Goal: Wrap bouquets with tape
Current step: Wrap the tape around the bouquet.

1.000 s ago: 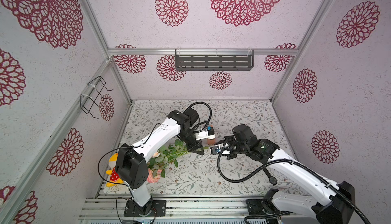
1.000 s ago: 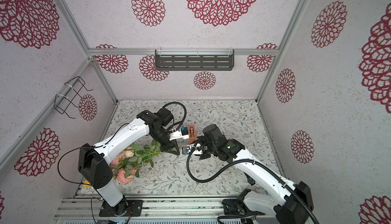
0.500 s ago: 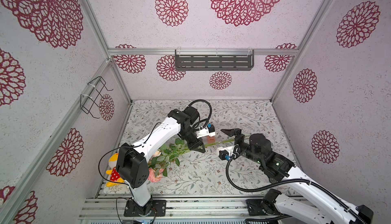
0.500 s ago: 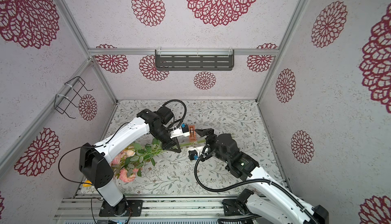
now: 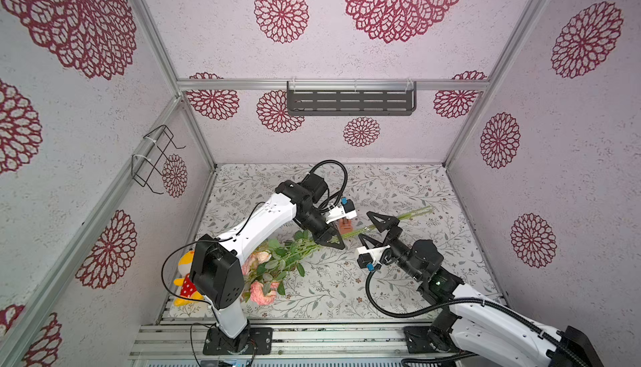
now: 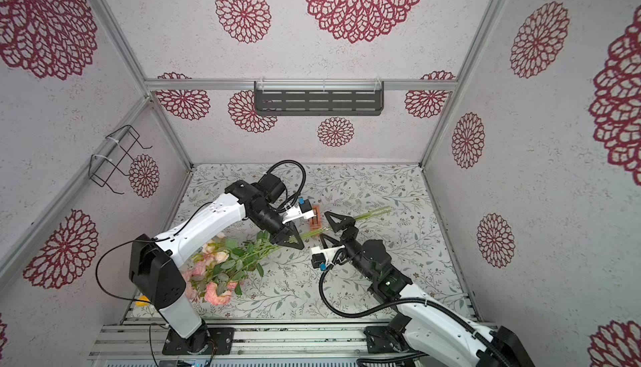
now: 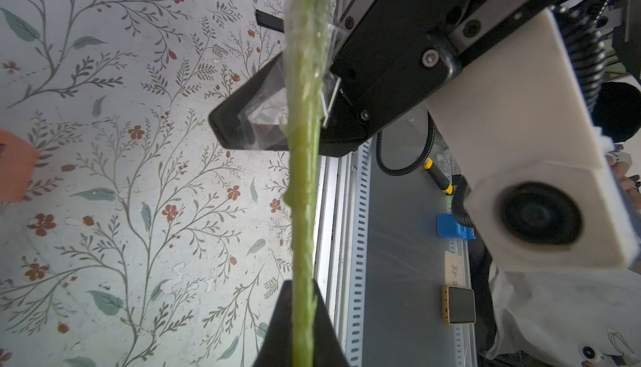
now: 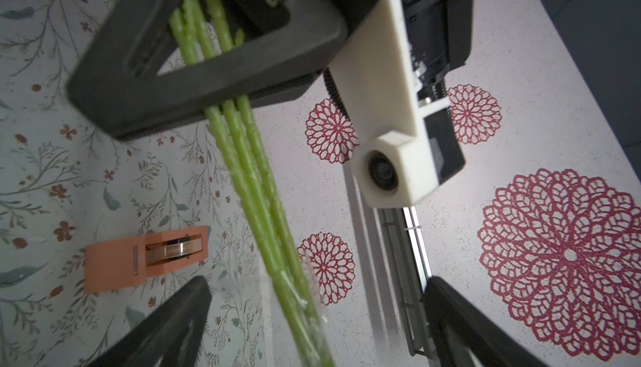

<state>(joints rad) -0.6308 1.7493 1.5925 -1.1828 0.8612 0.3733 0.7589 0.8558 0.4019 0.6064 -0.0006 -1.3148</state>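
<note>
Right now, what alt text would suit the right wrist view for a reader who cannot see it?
Green flower stems, clamped in the shut left pincer, pass through the gap of the open right pincer. An orange tape dispenser lies on the flower-printed table beyond them.

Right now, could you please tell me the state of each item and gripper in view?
bouquet: stems clamped, clear tape wrapped around them
tape dispenser: resting on the table, ungripped
left gripper: shut on the bouquet stems
right gripper: open, jaws straddling the stems
</note>
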